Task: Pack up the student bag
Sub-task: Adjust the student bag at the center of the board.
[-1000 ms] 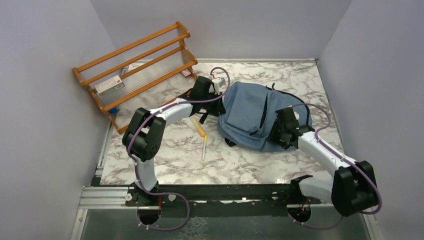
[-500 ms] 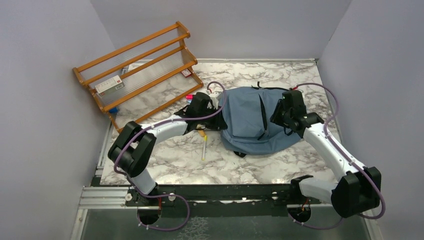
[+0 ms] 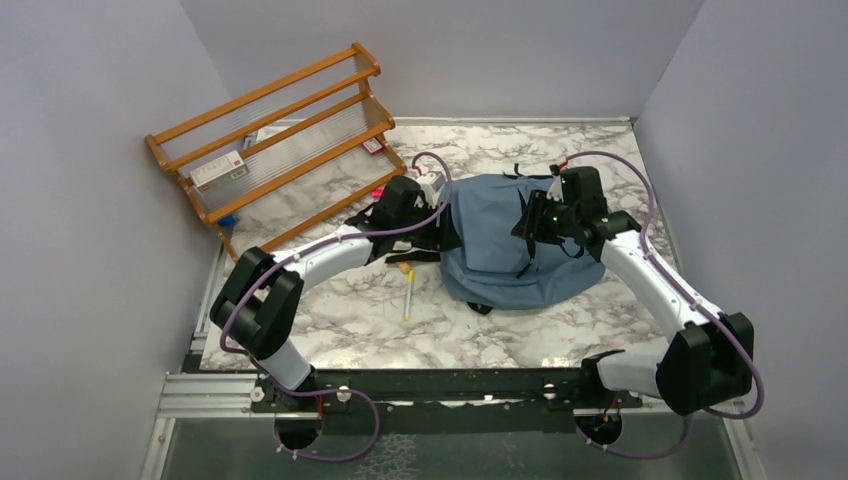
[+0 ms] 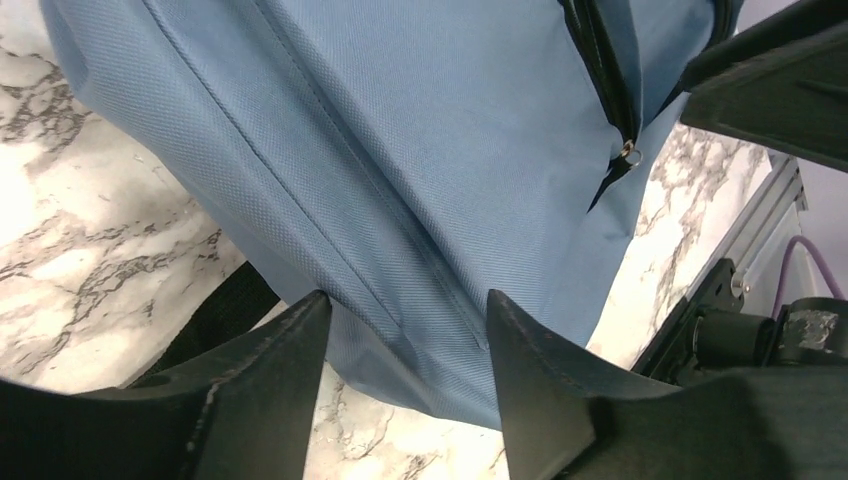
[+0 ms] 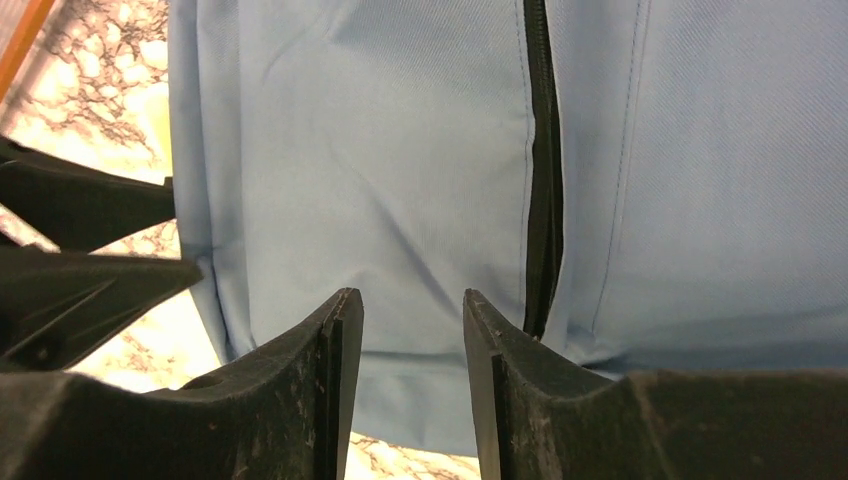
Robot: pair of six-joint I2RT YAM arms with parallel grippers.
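We see the large, soft dusty-blue fabric backpack (image 3: 495, 255) lying flat on the white-and-grey marbled tabletop (image 3: 350, 320), right of centre and between the two arms. A black zipper (image 5: 541, 200) runs down its upper face, and the stretch we can see is closed.

The left end effector (image 3: 445, 232) sits low at the bag's left edge. In its wrist view the two black fingers (image 4: 255, 385) stand spread wide and released. A seamed stretch of blue cloth fills the gap between them, but we cannot tell whether the tips touch it. A small metal zipper pull (image 4: 628, 150) hangs at the far side of that view, and a black strap (image 4: 210, 320) pokes out from under the bag onto the marble.

The right end effector (image 3: 528, 225) hovers over the middle of the bag, just beside the zipper. Its fingers are parted by a narrower gap and grasp nothing.

To the left of the bag a slim yellow-and-white pen (image 3: 408, 293) lies on the tabletop, with an orange marker (image 3: 402, 265) partly hidden under the left arm. At the far left corner an orange wooden rack with ridged clear shelves (image 3: 290, 120) leans tilted, and a white box with a red label (image 3: 218, 170) rests on it.
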